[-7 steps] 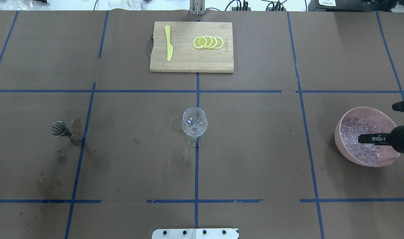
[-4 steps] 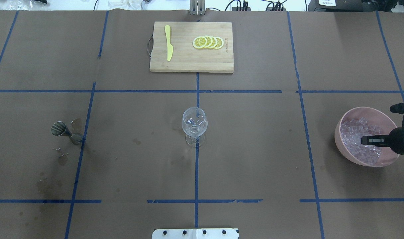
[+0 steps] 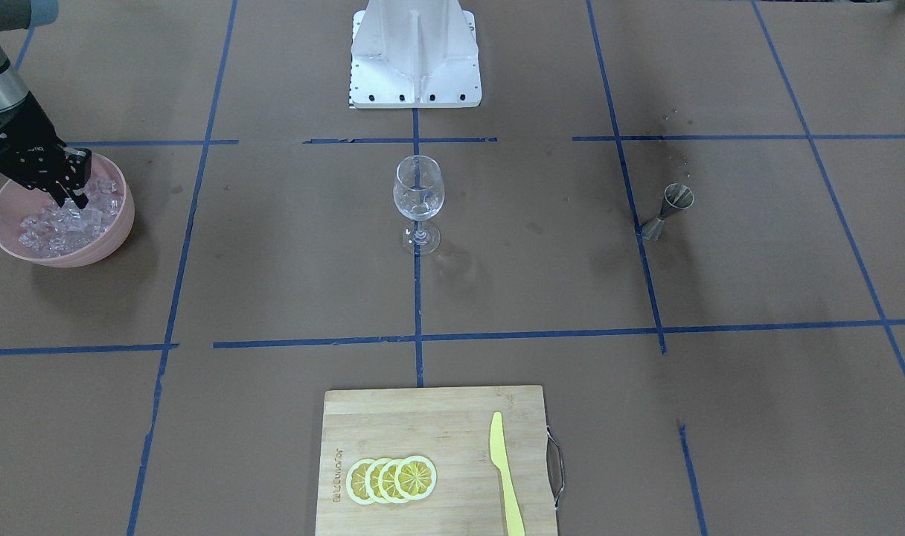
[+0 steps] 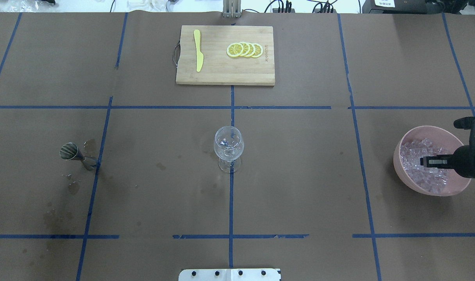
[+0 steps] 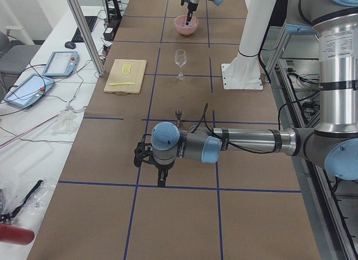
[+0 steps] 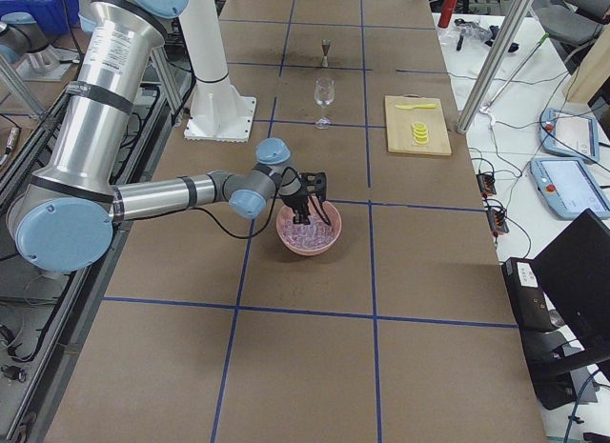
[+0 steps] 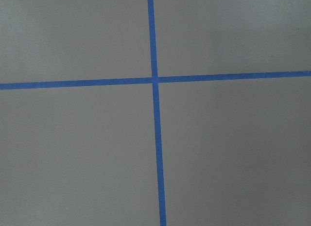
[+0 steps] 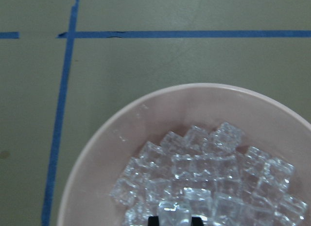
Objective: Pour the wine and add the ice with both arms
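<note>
My right gripper (image 4: 422, 161) hangs inside the pink bowl (image 4: 397, 156) with its tips in the ice (image 4: 413, 150). In the right wrist view its two fingertips (image 8: 154, 220) flank one clear ice cube (image 8: 175, 210) and press on its sides. The wine glass (image 4: 229, 146) stands upright at the table's middle with small glinting pieces in it; I cannot make out any wine. The steel jigger (image 4: 71, 153) stands at the left beside wet stains. My left gripper (image 5: 162, 182) hovers over bare table near a tape cross; I cannot tell whether it is open.
A bamboo cutting board (image 4: 222, 76) at the far middle holds lemon slices (image 4: 245, 50) and a yellow knife (image 4: 198, 50). The white robot base (image 4: 229, 274) sits at the near edge. Blue tape lines grid the brown table cover.
My right gripper shifted a little within the bowl, first toward the robot, then back and slightly farther away, and its fingers narrowed. Glass, jigger and board have not moved.
</note>
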Robot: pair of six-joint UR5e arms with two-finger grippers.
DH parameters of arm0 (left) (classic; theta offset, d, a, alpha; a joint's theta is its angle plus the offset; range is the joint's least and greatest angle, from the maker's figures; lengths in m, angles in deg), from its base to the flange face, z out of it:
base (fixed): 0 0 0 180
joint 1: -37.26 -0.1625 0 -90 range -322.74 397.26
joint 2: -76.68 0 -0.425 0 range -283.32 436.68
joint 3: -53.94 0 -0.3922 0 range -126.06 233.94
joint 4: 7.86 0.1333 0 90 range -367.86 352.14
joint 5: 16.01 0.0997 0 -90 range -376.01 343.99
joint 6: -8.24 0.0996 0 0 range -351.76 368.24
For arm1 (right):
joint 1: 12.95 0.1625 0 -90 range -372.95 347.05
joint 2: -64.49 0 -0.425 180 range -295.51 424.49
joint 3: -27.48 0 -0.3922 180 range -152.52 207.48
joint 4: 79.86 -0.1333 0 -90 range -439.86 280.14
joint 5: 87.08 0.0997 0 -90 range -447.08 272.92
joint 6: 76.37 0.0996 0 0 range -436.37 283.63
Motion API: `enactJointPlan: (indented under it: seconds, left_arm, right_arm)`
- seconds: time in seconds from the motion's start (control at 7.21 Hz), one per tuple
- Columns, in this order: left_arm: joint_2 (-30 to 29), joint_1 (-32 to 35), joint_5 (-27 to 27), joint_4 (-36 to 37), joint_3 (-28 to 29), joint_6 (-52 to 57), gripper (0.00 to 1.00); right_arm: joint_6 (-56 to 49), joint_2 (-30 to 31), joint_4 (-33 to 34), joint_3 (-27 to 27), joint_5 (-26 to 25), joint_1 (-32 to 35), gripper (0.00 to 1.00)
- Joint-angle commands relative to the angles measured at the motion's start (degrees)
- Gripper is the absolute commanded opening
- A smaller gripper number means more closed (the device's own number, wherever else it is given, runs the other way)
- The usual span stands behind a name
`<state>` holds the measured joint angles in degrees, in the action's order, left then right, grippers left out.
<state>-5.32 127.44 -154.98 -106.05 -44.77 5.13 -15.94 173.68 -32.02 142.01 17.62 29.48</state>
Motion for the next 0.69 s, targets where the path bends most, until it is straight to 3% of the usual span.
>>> enactJointPlan:
  seconds: [0.0, 0.28, 0.55]
  left_arm:
    - [0.0, 0.0, 0.0, 0.0, -0.1, -0.1, 1.00]
    - [-0.1, 0.0, 0.1, 0.0, -0.1, -0.1, 1.00]
    - [-0.1, 0.0, 0.1, 0.0, -0.3, -0.1, 1.00]
  right_arm:
    - [-1.4, -3.4, 0.2, 2.5, 1.0, 0.4, 0.00]
    - [-1.4, -8.2, 2.5, 5.1, 3.0, 0.3, 0.00]
    - [-1.0, -20.1, 19.8, 7.9, 3.1, 0.1, 0.00]
